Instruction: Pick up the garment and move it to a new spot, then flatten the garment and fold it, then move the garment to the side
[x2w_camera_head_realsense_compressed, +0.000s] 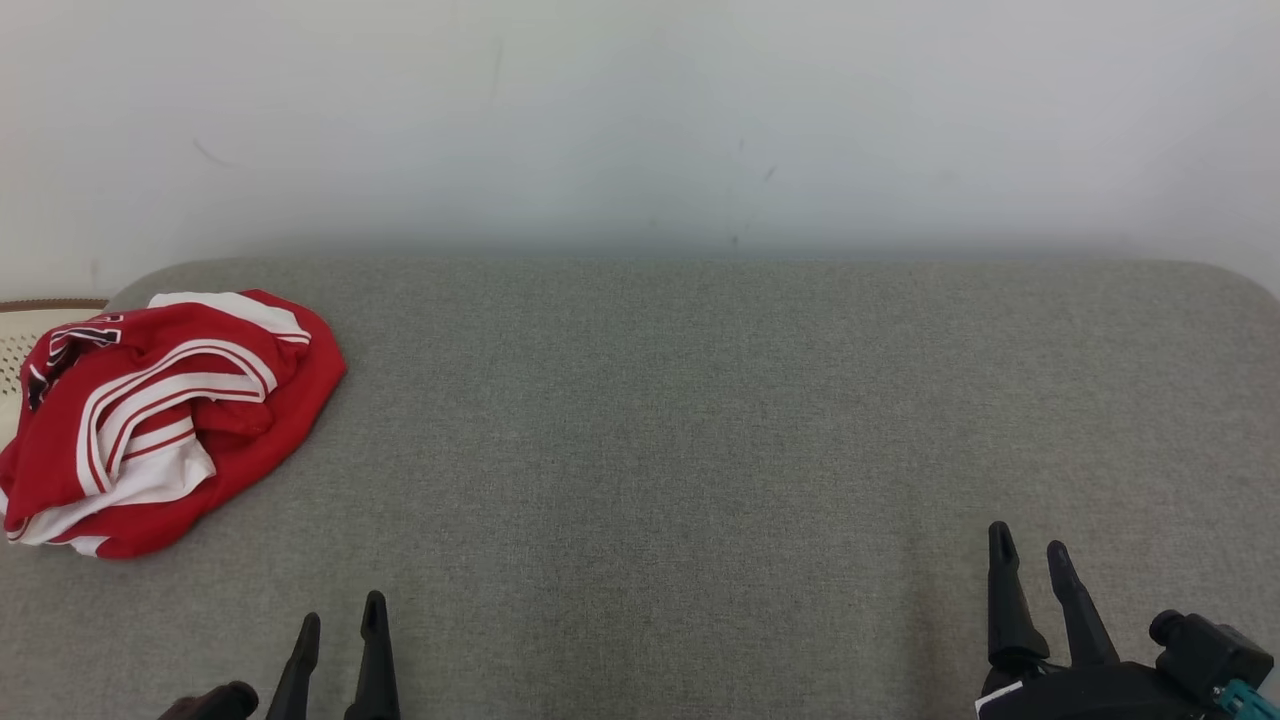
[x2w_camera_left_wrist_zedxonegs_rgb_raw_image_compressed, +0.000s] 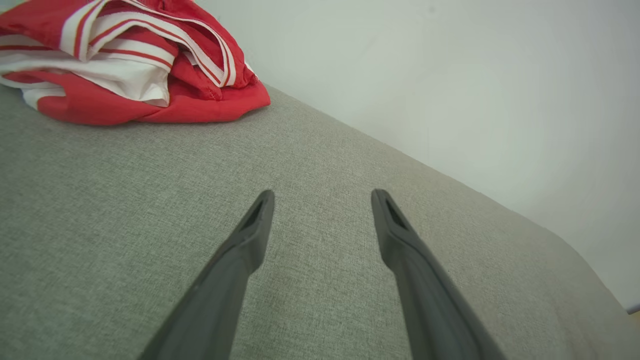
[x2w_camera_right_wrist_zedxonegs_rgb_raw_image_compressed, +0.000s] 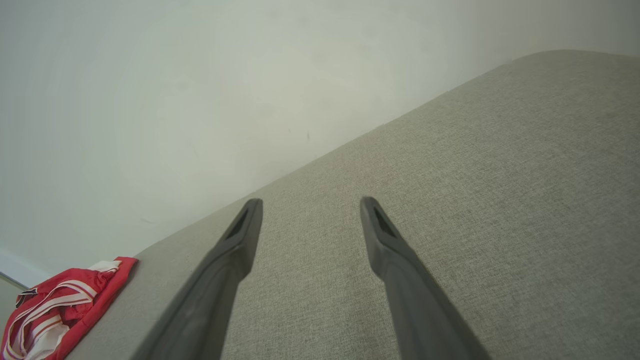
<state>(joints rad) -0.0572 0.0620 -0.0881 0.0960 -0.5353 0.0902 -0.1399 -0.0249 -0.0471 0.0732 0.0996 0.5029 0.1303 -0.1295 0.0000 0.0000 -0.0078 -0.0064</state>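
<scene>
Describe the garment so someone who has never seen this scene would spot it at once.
A grey upholstered surface runs along a pale wall. At its left end lies the garment, crumpled in a heap. Unlike the cream perforated object beside it, it is bright red with white striped bands.

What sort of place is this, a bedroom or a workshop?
Likely a laundry-folding setup: a grey fabric-covered surface against a plain white wall, with a crumpled red-and-white garment lying on it.

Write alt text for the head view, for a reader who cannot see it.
A crumpled red and white garment lies at the left of a grey fabric surface. The left gripper and right gripper are open and empty at the near edge.
</scene>
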